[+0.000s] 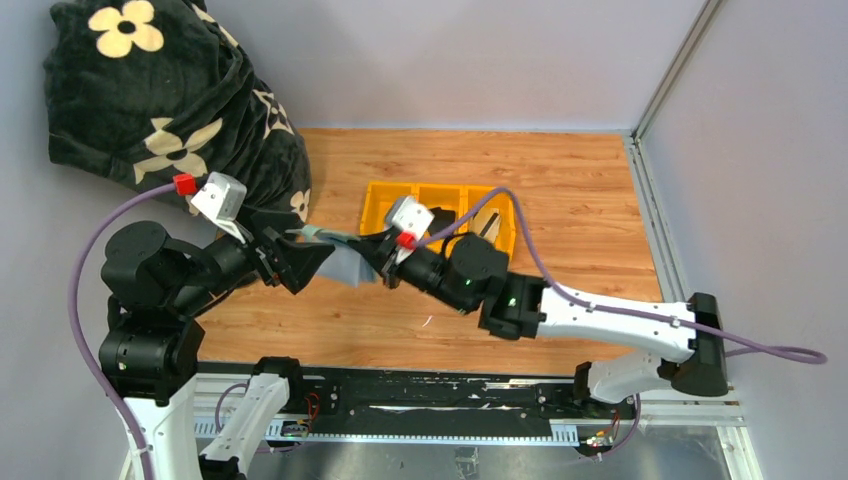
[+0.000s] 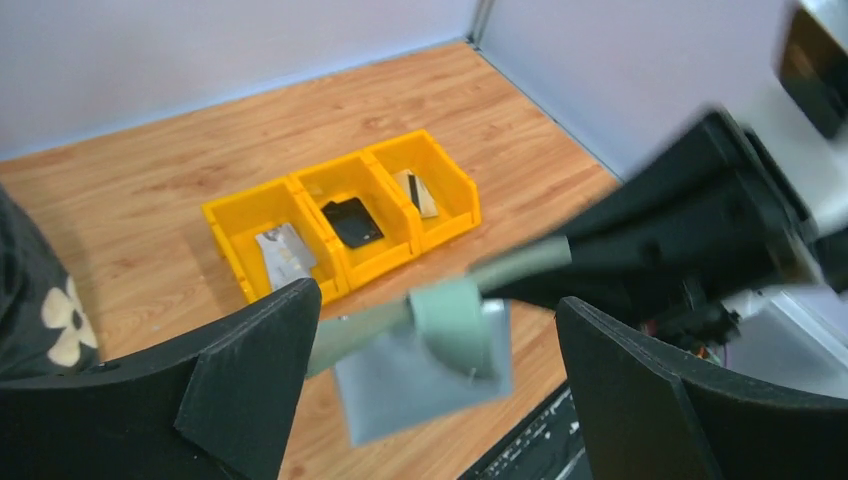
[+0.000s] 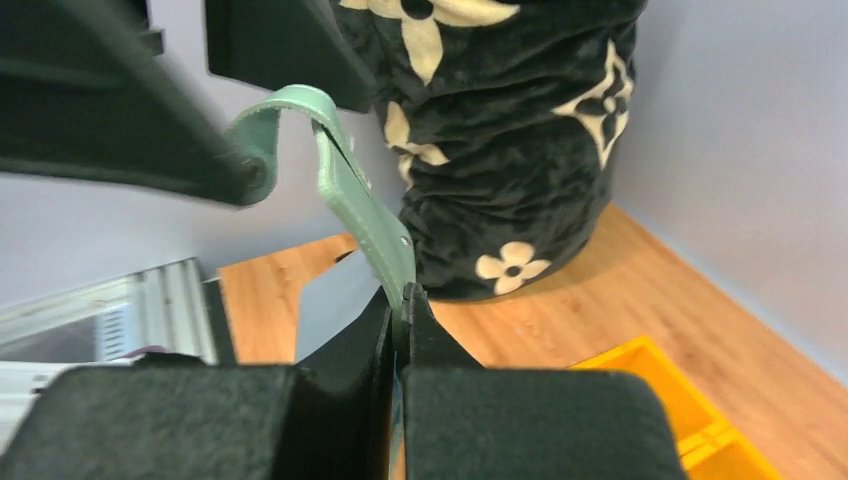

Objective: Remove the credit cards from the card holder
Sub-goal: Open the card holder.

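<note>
right wrist view: card holder (image 3: 365, 205) edge inside the closed right gripper (image 3: 403, 300)

A wood-grain bench (image 1: 560, 180) fills the middle of the top view, lit evenly with soft shadows. Plain pale lilac-grey walls (image 1: 450, 60) close it in at the top and right, meeting at an aluminium corner rail (image 1: 672, 70). A black plush bundle with cream flowers (image 1: 150, 90) sits upper left. A black strip (image 1: 420, 395) runs along the bottom edge.

Sage card holder (image 2: 450, 325) unfolded, midair
</note>
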You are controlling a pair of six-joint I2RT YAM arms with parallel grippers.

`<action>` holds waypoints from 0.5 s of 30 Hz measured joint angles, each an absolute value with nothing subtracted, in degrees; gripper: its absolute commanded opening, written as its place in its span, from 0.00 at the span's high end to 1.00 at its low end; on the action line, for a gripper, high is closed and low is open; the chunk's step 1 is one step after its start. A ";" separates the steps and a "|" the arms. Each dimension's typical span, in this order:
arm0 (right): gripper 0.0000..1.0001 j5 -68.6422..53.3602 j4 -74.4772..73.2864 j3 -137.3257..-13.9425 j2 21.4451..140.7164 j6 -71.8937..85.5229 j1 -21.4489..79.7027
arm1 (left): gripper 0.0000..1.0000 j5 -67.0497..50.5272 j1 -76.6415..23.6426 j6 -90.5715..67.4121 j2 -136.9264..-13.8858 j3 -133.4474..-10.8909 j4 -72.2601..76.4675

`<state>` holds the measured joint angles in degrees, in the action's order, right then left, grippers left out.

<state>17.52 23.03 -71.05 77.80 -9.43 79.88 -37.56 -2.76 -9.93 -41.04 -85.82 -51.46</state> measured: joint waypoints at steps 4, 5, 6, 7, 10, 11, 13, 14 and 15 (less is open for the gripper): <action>1.00 3.64 18.41 -68.93 72.77 2.33 71.16 | 0.00 -41.69 -2.79 -8.73 -39.66 -83.59 -51.81; 1.00 0.19 17.91 -68.36 71.57 5.26 68.90 | 0.00 -42.65 -2.79 -8.47 -39.42 -83.18 -52.03; 1.00 -2.85 17.61 -68.05 70.63 7.75 67.29 | 0.00 -43.88 -2.79 -8.08 -39.16 -82.78 -52.23; 1.00 -5.21 17.47 -67.94 70.06 9.80 66.15 | 0.00 -44.62 -2.79 -7.88 -39.07 -82.63 -52.38; 1.00 -13.19 17.37 -67.92 68.99 15.92 62.76 | 0.04 -47.24 -2.79 -6.87 -38.61 -82.48 -52.53; 1.00 -15.11 17.34 -67.92 68.88 17.26 62.19 | 0.07 -47.81 -2.79 -6.46 -38.44 -82.48 -52.56; 1.00 -19.18 17.34 -67.90 68.86 19.66 61.25 | 0.14 -48.64 -2.79 -5.93 -38.24 -82.48 -52.53; 1.00 -21.08 17.34 -67.90 68.88 20.47 61.06 | 0.17 -48.99 -2.79 -5.61 -38.15 -82.48 -52.53; 1.00 -23.09 17.34 -67.90 68.90 21.43 61.06 | 0.19 -49.30 -2.79 -5.30 -38.13 -82.41 -52.49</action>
<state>-23.09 17.34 -67.90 68.90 21.43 61.06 -49.30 -2.79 -5.30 -38.13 -82.41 -52.49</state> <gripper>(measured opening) 0.018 0.879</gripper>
